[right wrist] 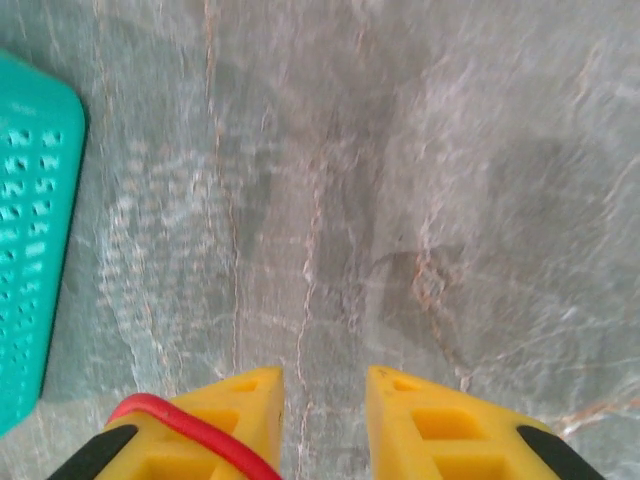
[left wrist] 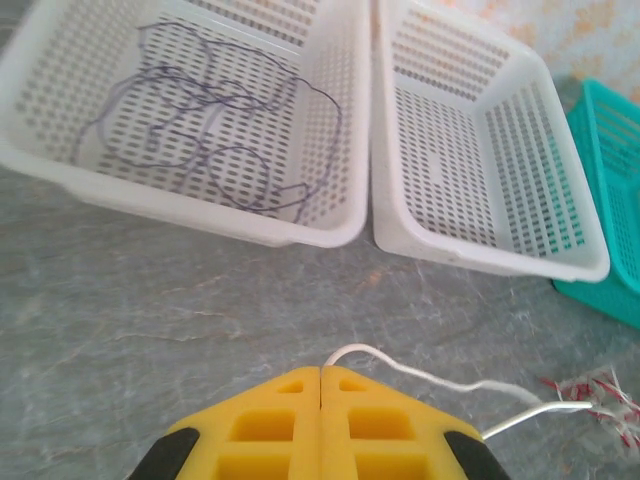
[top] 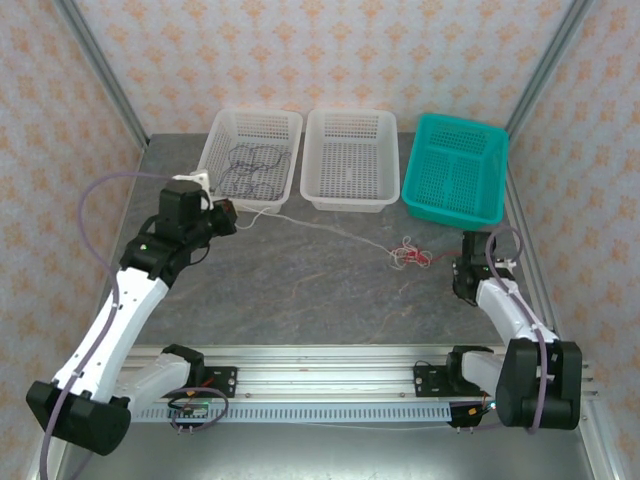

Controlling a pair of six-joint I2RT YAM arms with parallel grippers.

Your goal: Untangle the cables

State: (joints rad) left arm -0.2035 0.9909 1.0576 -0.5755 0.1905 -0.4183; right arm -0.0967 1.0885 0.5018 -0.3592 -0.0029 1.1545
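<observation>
Over on the left wrist view, the left gripper point(left wrist: 320, 372) has its jaws pressed together on the white cable point(left wrist: 440, 385), which trails off at 3 o'clock to the red-and-white tangle point(left wrist: 600, 395). The top view is too distant to show that pinch. From above, the left arm point(top: 130, 290) reaches toward 1 o'clock, beside the left white basket point(top: 215, 150) where the purple cable point(top: 255, 165) lies coiled. The right gripper point(right wrist: 325, 385) hangs low over the desk point(right wrist: 400, 200), jaws spread.

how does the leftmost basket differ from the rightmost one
The leftmost basket is white, the rightmost basket teal. The leftmost basket holds loops of thin purple cable; the rightmost basket holds nothing. Both are slotted, rectangular and upright.
</observation>
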